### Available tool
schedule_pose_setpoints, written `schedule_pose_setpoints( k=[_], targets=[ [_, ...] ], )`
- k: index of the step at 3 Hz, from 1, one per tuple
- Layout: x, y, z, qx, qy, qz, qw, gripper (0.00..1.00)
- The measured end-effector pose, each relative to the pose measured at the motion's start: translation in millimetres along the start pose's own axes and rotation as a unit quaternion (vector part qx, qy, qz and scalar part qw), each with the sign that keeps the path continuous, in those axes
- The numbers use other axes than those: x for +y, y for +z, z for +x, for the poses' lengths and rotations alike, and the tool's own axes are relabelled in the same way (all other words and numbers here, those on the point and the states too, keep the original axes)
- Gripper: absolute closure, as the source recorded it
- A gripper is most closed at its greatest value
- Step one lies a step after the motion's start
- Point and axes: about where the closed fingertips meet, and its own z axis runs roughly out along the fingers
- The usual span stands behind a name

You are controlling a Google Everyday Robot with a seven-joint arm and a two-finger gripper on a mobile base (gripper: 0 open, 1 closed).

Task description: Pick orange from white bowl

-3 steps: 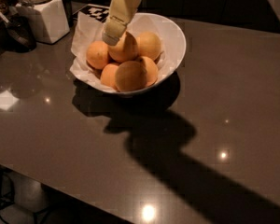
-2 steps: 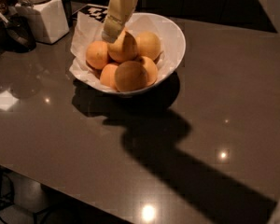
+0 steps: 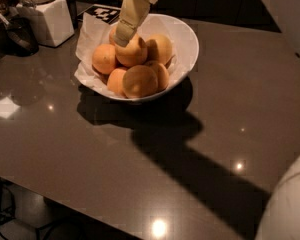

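At the upper left of the frame the white jar (image 3: 45, 21) stands where it stood a second ago, apart from the work. Just right of it, the white bowl (image 3: 187, 44) with its paper lining (image 3: 87, 36) has not shifted on the table (image 3: 90, 159) either. My gripper (image 3: 122, 38) reaches down from the top edge, its tip against the upper left of the orange (image 3: 135, 54), and it has barely moved in that second. The orange sits in the middle of the pile, touching the smaller fruits (image 3: 104, 59) beside it, no higher than before. I cannot tell how far my gripper is open, or whether it has hold of anything. The one clear change is at the lower right, where a white part of my body (image 3: 290, 204) has swung into frame. I judge I am settling over the grasp and the lift has not begun
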Motion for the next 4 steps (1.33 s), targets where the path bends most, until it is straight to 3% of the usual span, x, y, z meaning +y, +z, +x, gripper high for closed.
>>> schedule_pose_setpoints(
  k=[1, 2, 4],
  targets=[
    [-9.9, 13.6, 7.3, 0.014, 0.017, -0.004, 0.9997, 0.13],
    [-12.6, 31.5, 6.5, 0.028, 0.015, -0.016, 0.9993, 0.19],
    [-13.7, 54.4, 2.0, 0.047, -0.002, -0.030, 0.9984, 0.22]
  ],
)
